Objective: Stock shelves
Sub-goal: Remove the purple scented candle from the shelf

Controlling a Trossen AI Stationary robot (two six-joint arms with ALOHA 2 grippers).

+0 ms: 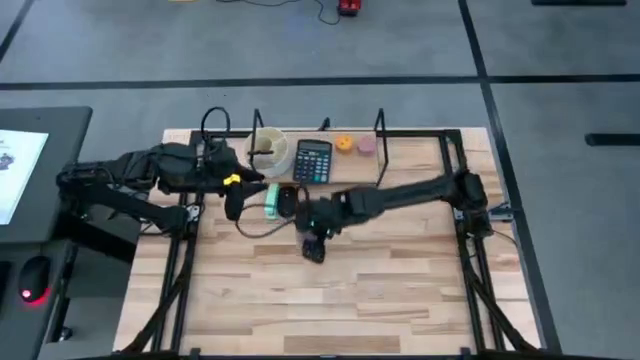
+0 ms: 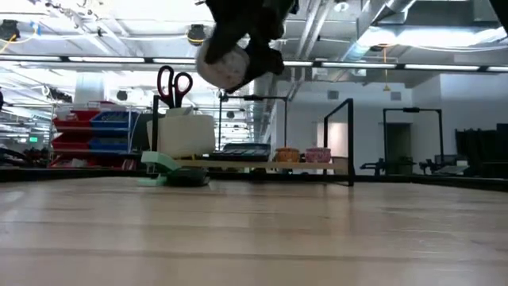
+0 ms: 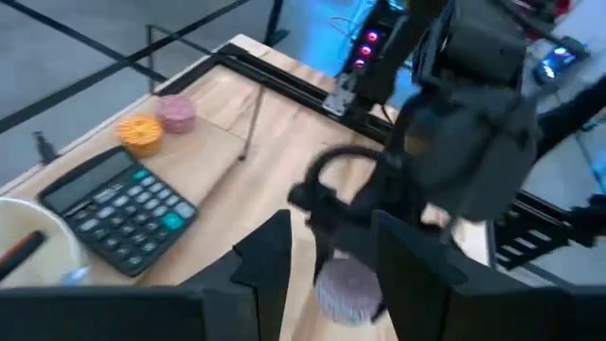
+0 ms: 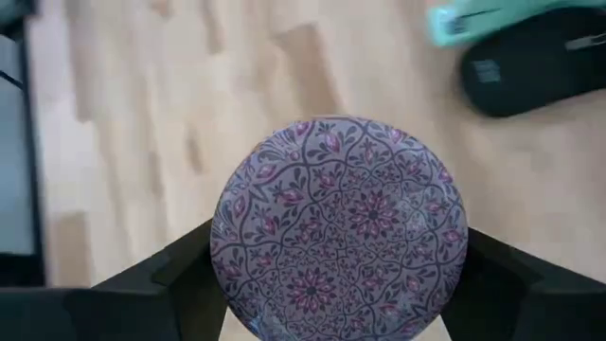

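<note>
The right gripper (image 4: pixel 339 284) holds a round patterned tin (image 4: pixel 339 237), its fingers closed against opposite sides of the tin's rim, in the air above the middle of the table (image 1: pixel 400 290), as the low view confirms by showing the tin clear of the tabletop. The tin appears rigid and light, with a smooth curved wall; judged from this, it could slip or rotate between flat fingers, so a grasp across its full diameter, as at present, is the suitable hold. The shelves (image 1: pixel 410 150) stand along the far edge of the table and already carry a white cup (image 1: pixel 270 152), a calculator (image 1: pixel 313 161), an orange roll (image 1: pixel 345 144) and a pink roll (image 1: pixel 367 146). The free plank area lies toward the shelf's right end. A green stapler (image 1: pixel 272 201) and a black mouse (image 1: pixel 288 201) lie on the table just in front of the shelves. The left gripper (image 1: pixel 233 205) hovers near the stapler; its fingers stand moderately apart in the left wrist view and grasp nothing.
</note>
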